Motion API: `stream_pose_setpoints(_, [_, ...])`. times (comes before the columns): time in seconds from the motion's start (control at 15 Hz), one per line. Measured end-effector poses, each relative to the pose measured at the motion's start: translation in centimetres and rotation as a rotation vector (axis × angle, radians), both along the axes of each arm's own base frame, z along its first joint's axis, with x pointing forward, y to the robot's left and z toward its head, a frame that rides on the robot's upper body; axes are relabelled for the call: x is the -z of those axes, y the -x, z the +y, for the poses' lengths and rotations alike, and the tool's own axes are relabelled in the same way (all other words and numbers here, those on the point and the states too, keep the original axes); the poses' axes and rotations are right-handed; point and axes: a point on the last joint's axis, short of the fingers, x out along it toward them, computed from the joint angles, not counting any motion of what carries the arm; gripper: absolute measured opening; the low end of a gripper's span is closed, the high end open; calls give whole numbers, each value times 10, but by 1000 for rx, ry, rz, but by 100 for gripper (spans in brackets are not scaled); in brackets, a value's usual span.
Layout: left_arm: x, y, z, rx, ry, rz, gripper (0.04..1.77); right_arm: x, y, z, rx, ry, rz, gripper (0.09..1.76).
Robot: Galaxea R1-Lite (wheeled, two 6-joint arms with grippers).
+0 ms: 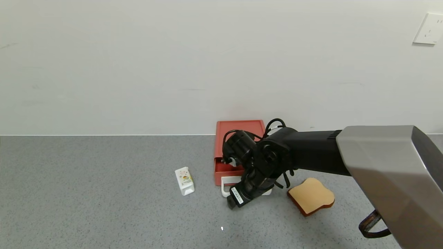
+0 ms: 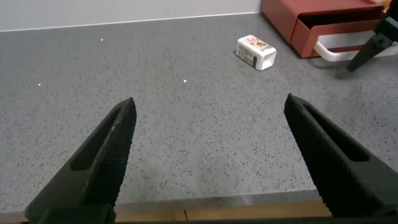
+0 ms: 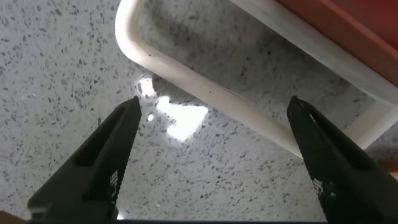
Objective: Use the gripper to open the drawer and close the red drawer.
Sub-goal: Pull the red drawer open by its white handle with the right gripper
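The red drawer (image 1: pixel 239 129) stands at the back of the table by the wall, its tray slid a little way out. Its white loop handle (image 1: pixel 225 185) lies on the table in front of it. My right gripper (image 1: pixel 238 202) hangs over the handle, pointing down, with its jaws open and empty. In the right wrist view the handle's front bar (image 3: pixel 205 93) runs just beyond the open gripper (image 3: pixel 214 102), with the red tray front (image 3: pixel 348 25) behind. My left gripper (image 2: pixel 211 102) is open and empty, held well up near the table's front edge, out of the head view.
A small white carton (image 1: pixel 184 180) lies left of the drawer and also shows in the left wrist view (image 2: pixel 256 51). A toy bread slice (image 1: pixel 311 196) lies to the drawer's right. A wall socket (image 1: pixel 428 29) is at the upper right. The table's front edge (image 2: pixel 217 208) is under the left gripper.
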Motion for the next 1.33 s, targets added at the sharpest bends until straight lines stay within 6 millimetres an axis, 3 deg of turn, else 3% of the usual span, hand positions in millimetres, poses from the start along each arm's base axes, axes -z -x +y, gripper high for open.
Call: stream_pose_setpoints(1.33, [-1, 0, 0, 0, 0, -16, 172, -3, 51, 5, -24, 17, 114, 171])
